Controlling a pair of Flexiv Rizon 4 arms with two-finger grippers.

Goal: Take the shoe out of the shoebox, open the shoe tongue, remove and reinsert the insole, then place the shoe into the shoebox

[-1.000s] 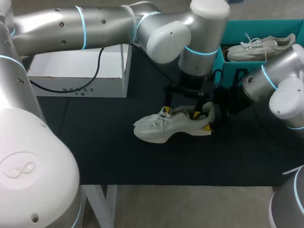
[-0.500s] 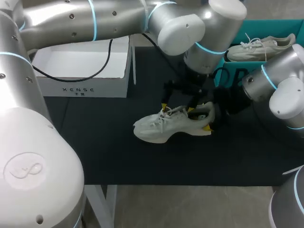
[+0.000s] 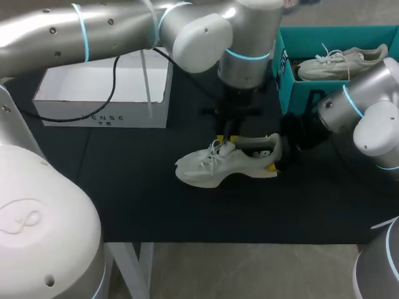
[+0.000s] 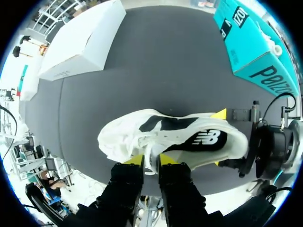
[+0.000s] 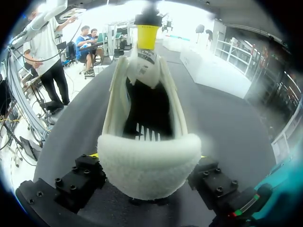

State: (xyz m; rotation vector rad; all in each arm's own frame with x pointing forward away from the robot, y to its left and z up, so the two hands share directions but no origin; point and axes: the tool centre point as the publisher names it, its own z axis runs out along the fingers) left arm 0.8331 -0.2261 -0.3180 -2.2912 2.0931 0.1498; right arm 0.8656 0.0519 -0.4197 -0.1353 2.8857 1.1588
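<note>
Right wrist view shows shoe interior; right claw clamps heel, left claw pinches tongue.

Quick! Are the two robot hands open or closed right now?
Left gripper: closed, pinching the shoe at its tongue.
Right gripper: closed on the shoe's heel.

White shoe stands on the dark worktop, toe to the left. Left gripper pinches at the laces from above. Right gripper clasps the heel. White shoebox sits behind, well apart.
</note>
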